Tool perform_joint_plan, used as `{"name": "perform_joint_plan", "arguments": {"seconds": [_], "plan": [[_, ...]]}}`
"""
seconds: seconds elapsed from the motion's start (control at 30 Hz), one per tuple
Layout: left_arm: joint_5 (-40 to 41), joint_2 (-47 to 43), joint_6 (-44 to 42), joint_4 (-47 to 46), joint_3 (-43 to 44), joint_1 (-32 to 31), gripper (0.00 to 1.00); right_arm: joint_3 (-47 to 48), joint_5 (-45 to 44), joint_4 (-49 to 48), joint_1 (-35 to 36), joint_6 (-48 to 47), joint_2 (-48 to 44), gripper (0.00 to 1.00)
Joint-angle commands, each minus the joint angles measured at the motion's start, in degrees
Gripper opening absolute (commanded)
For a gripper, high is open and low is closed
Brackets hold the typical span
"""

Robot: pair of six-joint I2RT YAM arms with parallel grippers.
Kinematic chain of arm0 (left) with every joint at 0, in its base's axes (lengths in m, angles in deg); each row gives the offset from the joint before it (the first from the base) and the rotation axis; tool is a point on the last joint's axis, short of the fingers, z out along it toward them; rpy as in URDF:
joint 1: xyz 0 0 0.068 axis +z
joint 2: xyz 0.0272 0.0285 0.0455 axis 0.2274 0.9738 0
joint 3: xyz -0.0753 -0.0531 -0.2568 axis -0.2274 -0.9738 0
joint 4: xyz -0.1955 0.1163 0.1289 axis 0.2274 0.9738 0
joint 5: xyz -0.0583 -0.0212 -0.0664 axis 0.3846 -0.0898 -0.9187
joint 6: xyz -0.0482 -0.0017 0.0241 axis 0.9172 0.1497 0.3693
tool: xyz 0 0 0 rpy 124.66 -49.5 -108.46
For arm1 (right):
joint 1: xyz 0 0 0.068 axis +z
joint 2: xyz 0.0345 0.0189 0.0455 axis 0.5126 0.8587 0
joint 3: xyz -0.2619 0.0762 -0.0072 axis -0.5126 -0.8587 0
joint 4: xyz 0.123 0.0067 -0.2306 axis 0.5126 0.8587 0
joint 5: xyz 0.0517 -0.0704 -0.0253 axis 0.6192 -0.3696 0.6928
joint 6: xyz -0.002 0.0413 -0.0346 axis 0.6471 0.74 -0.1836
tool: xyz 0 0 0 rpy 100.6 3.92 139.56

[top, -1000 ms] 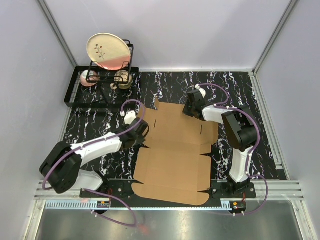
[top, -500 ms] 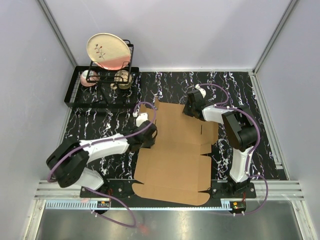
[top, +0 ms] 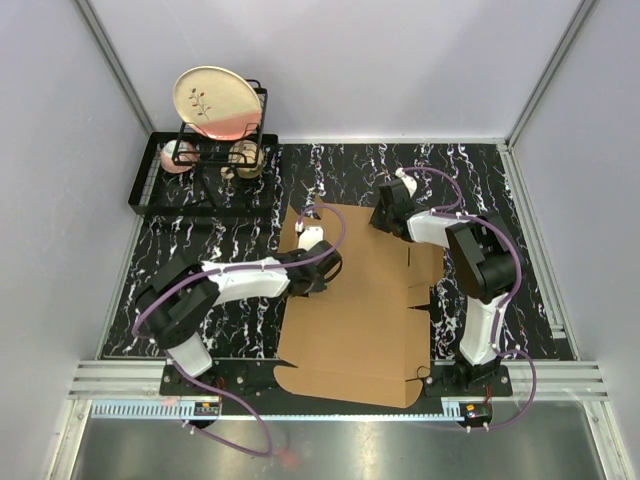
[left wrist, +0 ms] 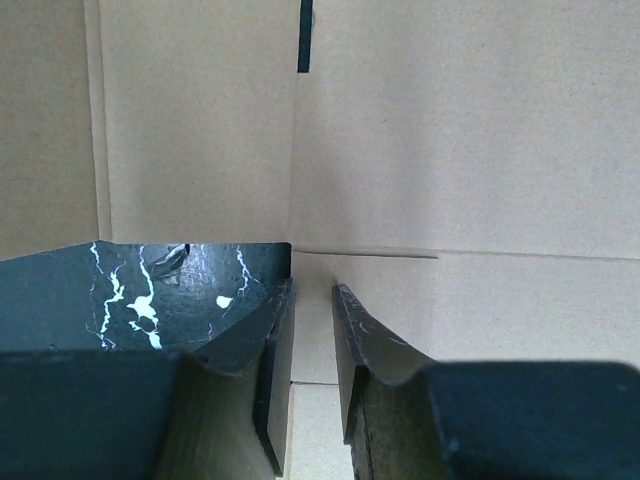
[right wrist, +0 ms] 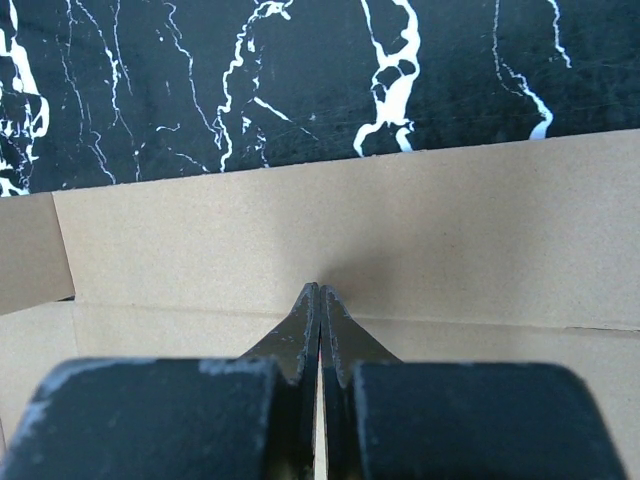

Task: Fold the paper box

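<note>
One paper box (top: pixel 350 320), a flat brown cardboard sheet with creases, slits and notched flaps, lies mid-table, its long axis running near to far. Two grippers meet it: the left gripper (top: pixel 325 272) at its left edge, jaws narrowly parted around nothing, and the right gripper (top: pixel 386 218) at its far right, jaws closed and empty, tips against the cardboard. The table (top: pixel 470 170) is black, white-veined marble.

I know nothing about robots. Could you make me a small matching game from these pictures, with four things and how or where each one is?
Things:
1. paper box
2. left gripper
3. right gripper
4. plate

States:
A. jaws shut
B. propped in the black rack
C. brown, spread on the table
D. jaws slightly apart

Pairs: 1-C, 2-D, 3-A, 4-B
</note>
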Motion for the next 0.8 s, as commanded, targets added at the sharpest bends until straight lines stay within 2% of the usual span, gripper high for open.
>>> {"name": "perform_joint_plan", "arguments": {"seconds": [0.0,0.03,0.07,0.17,0.2,0.3,0.33,0.4,0.43,0.53,0.6,0.77], "plan": [[-1.43,1.14,0.74,-1.06,-1.8,-1.02,0.25,-1.0,-0.31,8.24,0.58,-1.27,-2.59,0.0],[-0.1,-0.8,0.56,-0.89,-2.15,-1.02,0.26,-0.65,-0.93,9.72,0.58,-1.45,-3.91,0.0],[1.13,-2.91,0.13,-0.54,-2.24,-0.93,0.32,-0.29,-1.98,10.44,0.58,-1.62,-5.32,0.0],[5.09,-10.74,-2.07,1.04,-1.46,-0.93,0.41,2.86,-3.82,14.3,0.66,-2.85,-10.5,0.08],[6.14,-13.8,-3.03,1.31,-0.76,-1.02,0.45,4.79,-4.44,16.57,0.58,-3.64,-12.26,0.18],[7.29,-18.38,-4.27,2.8,0.3,-1.02,0.51,8.04,-6.46,20.18,0.23,-5.66,-14.55,0.33],[7.21,-19.27,-4.53,2.8,0.22,-1.02,0.51,8.67,-6.99,20.98,0.05,-6.1,-14.91,0.42],[6.68,-21.03,-4.97,2.63,0.3,-1.02,0.52,9.29,-8.14,22.21,-0.74,-7.15,-16.04,0.51],[6.68,-21.3,-5.15,2.72,0.13,-0.93,0.52,9.2,-9.44,22.39,-1.7,-7.33,-16.57,0.62],[5.63,-21.04,-5.5,1.84,-0.84,-1.02,0.51,7.71,-14.44,21.78,-3.89,-8.47,-17.81,0.8],[2.74,-20.95,-5.41,-0.17,-2.15,-1.02,0.5,6.83,-15.17,21.25,-5.83,-11.1,-17.55,0.82],[-6.31,-21.04,-6.29,-4.31,-5.23,-1.72,0.49,1.58,-5.94,18.46,-15.23,-11.02,-18.95,0.86]]}}
